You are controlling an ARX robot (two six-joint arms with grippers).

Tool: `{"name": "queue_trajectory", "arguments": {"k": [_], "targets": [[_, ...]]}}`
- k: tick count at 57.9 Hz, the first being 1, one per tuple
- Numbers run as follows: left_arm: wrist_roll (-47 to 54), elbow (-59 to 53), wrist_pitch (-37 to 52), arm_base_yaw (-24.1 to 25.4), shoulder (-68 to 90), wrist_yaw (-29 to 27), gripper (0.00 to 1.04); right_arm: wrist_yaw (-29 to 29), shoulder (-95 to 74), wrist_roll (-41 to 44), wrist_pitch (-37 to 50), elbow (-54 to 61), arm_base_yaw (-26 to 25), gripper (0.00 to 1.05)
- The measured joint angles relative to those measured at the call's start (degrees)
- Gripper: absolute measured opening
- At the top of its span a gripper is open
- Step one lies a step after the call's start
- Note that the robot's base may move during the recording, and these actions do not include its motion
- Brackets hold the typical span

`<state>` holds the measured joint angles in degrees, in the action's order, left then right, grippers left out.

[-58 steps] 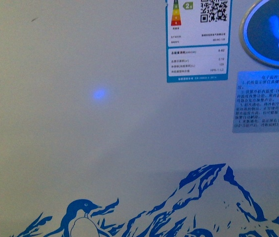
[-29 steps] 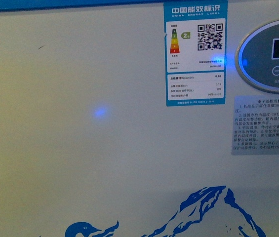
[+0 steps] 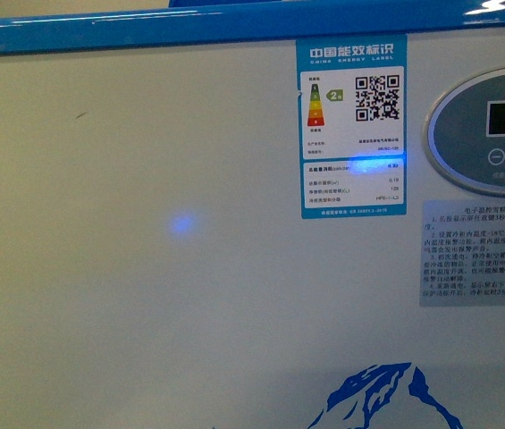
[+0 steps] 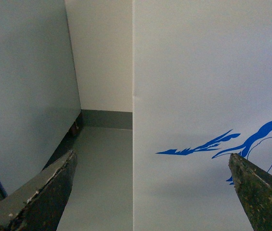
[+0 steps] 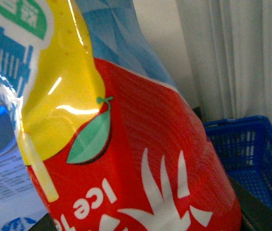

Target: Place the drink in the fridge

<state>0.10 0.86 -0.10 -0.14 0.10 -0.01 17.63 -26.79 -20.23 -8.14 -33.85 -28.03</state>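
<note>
Right gripper (image 5: 148, 219): only dark finger slivers showed on either side of the drink (image 5: 126, 144), whose label filled the wrist cam. Judged clamped on the bottle, carried off any surface.

Left gripper (image 4: 152, 158): fingers spread wide, nothing between them, hanging near the fridge (image 3: 145, 313) front by the penguin print, at its left corner. Grey cabinet (image 4: 25, 86) stood further left, across a gap of floor.

Front cam: close up on the fridge's white front w/ blue rim (image 3: 145, 37) at top, energy label (image 3: 352, 125), display panel (image 3: 489, 134) to the right.

Progress: drink picked up and brought to the fridge; not yet inside. Left to do, by my read: raise over the rim, lower in, release.

Containers: fridge interior out of view, lid state unclear. Blue basket (image 5: 251, 149) far behind the bottle, by a curtain (image 5: 241, 57); contents not visible.
</note>
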Motion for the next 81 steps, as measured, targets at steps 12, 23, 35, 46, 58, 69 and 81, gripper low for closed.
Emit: {"name": "queue_trajectory", "arguments": {"k": [12,23,35,46,58,69,81], "targets": [[0.00,0.00,0.00,0.00,0.00,0.00,0.97,-8.68,2.34,-2.78,-1.11,0.13,11.93,0.49],[0.00,0.00,0.00,0.00,0.02,0.00,0.97,-15.85,3.96,-2.89,-1.40,0.50,22.67,0.49],[0.00,0.00,0.00,0.00,0.00,0.00,0.97,-22.23,4.61,-2.38,0.31,1.49,29.35,0.49],[0.00,0.00,0.00,0.00,0.00,0.00,0.97,-24.70,4.70,-0.96,1.51,1.57,30.56,0.49],[0.00,0.00,0.00,0.00,0.00,0.00,0.97,-24.98,4.70,-0.87,1.51,1.73,30.60,0.49],[0.00,0.00,0.00,0.00,0.00,-0.02,0.97,-24.96,4.70,-0.72,1.51,1.90,30.69,0.49],[0.00,0.00,0.00,0.00,0.00,0.00,0.97,-24.96,4.70,-0.66,1.51,1.90,30.69,0.49]]}}
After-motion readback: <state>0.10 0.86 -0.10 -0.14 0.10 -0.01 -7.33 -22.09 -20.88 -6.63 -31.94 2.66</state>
